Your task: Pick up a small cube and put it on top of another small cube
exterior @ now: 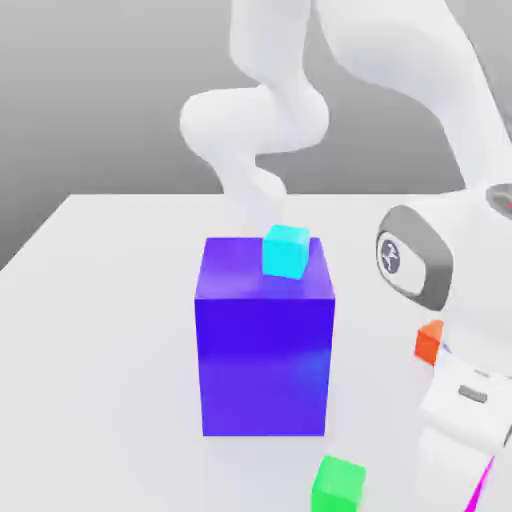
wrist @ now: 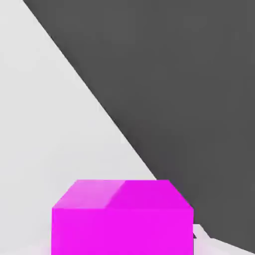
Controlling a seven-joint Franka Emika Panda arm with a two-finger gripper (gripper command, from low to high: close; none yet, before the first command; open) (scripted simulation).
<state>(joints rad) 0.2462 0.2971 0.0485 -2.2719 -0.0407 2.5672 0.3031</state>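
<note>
While my fingers are squeezed tight on the pink cube (wrist: 122, 216) near the front edge of the white table (exterior: 100, 300), a green cube (exterior: 338, 483) sits close by and a light blue cube (exterior: 286, 250) rests on the big blue block (exterior: 265, 340).

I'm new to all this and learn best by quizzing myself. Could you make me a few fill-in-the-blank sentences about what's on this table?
1. The small cyan cube sits on top of the big ____ block.
2. In the exterior view, the small cube nearest the bottom edge, in front of the big block, is ____.
3. The cube that shows close up in the hand view is ____.
4. Beside the arm, at the exterior view's right, a small ____ cube peeks out.

Missing words: blue; green; magenta; orange
</note>
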